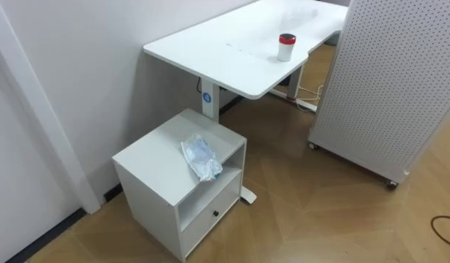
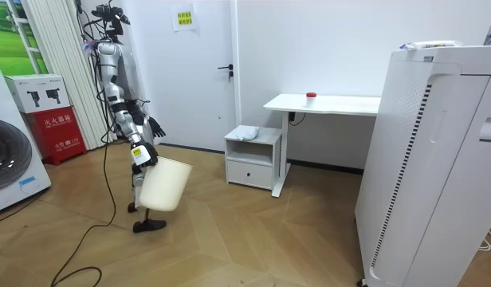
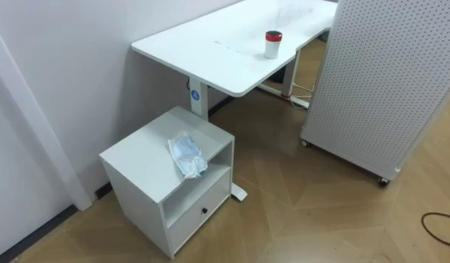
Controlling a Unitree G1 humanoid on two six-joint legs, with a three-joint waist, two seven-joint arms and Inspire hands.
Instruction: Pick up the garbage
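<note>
Gripping a cream plastic bin [image 2: 164,185], the right hand [image 2: 142,156] holds it ready for the crumpled bluish plastic wrapper [image 1: 201,157] atop the small white cabinet [image 1: 148,169]; the left hand [image 2: 154,127] is open.

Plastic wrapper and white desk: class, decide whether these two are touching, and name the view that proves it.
Apart. The left eye view shows the plastic wrapper lying on top of the low cabinet, well below and clear of the white desk.

Illegible door notice [image 2: 183,17], illegible desk-leg sticker [image 1: 207,97]
</note>
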